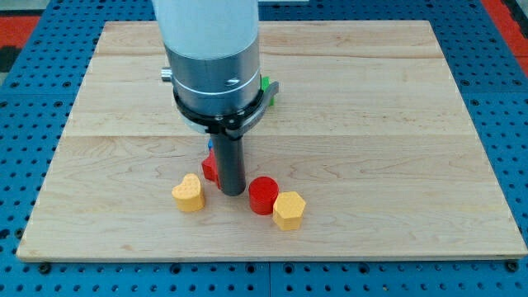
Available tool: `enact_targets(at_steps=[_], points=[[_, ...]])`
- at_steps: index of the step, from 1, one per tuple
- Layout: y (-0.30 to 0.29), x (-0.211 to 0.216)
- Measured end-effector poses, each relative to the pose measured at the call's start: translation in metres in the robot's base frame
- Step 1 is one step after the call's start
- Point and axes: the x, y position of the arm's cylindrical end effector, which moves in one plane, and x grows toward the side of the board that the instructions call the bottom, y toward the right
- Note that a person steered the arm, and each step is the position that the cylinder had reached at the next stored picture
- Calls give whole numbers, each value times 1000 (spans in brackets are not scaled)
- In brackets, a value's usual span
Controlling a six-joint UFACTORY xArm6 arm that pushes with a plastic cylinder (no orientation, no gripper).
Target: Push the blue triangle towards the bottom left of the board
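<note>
My dark rod comes down on the lower part of the wooden board (371, 124), a little left of centre, and my tip (230, 193) rests on it. Only a small sliver of the blue block (210, 143) shows at the rod's left edge; its shape cannot be made out, the rest being hidden behind the rod. A red block (209, 168) touches the rod's left side, partly hidden. A yellow heart-shaped block (189, 193) lies left of the tip. A red cylinder (263, 195) lies right of the tip, with a yellow hexagonal block (289, 210) touching it at lower right.
A green block (268, 87) peeks out behind the arm's housing at the view's upper middle, mostly hidden. The board sits on a blue pegboard table (33, 99), with its bottom edge close below the yellow blocks.
</note>
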Motion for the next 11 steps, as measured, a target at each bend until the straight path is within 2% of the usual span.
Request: enact_targets(at_steps=[3, 4, 6, 8, 9, 10, 11], points=[[34, -5], [79, -38], [27, -99], [-122, -70], [-110, -75], [-96, -105], [-134, -115]])
